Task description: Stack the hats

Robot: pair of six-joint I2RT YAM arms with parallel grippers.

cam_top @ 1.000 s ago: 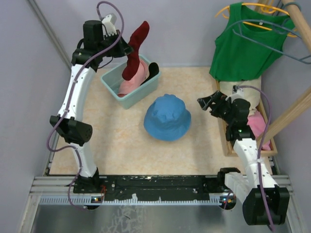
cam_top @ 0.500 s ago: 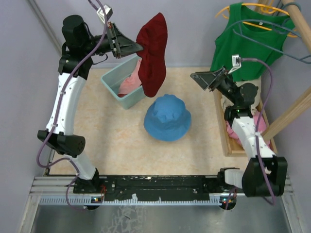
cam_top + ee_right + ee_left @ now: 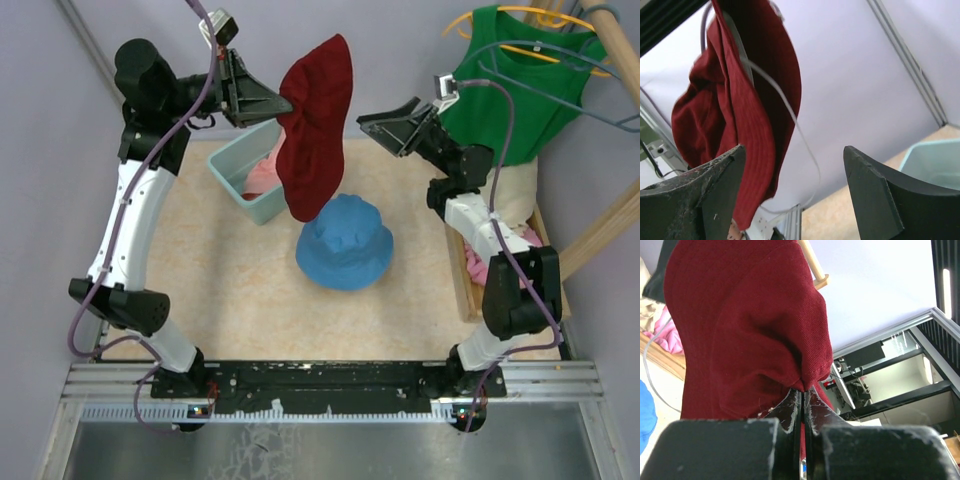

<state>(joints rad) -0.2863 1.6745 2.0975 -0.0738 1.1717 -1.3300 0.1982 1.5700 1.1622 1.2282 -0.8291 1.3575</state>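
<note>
1st clerk: Three hats certain. Item one, centre back: dark red hat [image 3: 318, 120], hanging in the air from the left gripper [image 3: 288, 100], whose jaws are pinched tight on a fold of the cloth. The rest droops straight down.

2nd clerk: Handling?

1st clerk: Light and soft, with no stiffness, since it collapses under its own weight. The weave looks coarse enough not to slip. Judged best taken at the brim edge, with a second hold on the opposite side to spread it flat.

2nd clerk: Item two?

1st clerk: Pink hat [image 3: 262, 178], crumpled inside the teal basket [image 3: 232, 165] at the far left of the table [image 3: 250, 290]. Item three, centre: blue hat [image 3: 345, 245], crown up, brim spread on the table. From above, the red hat's hem hangs over its far left edge. I take the blue one for the base of the stack.

2nd clerk: Right side?

1st clerk: Right gripper [image 3: 370, 125], raised, jaws wide apart and empty, facing the dark red hat. It is near but not touching. Further right, pink fabric [image 3: 480, 268] and beige fabric [image 3: 515, 195] lie in the wooden tray [image 3: 463, 295]. Whether those are hats, cannot tell.
</note>
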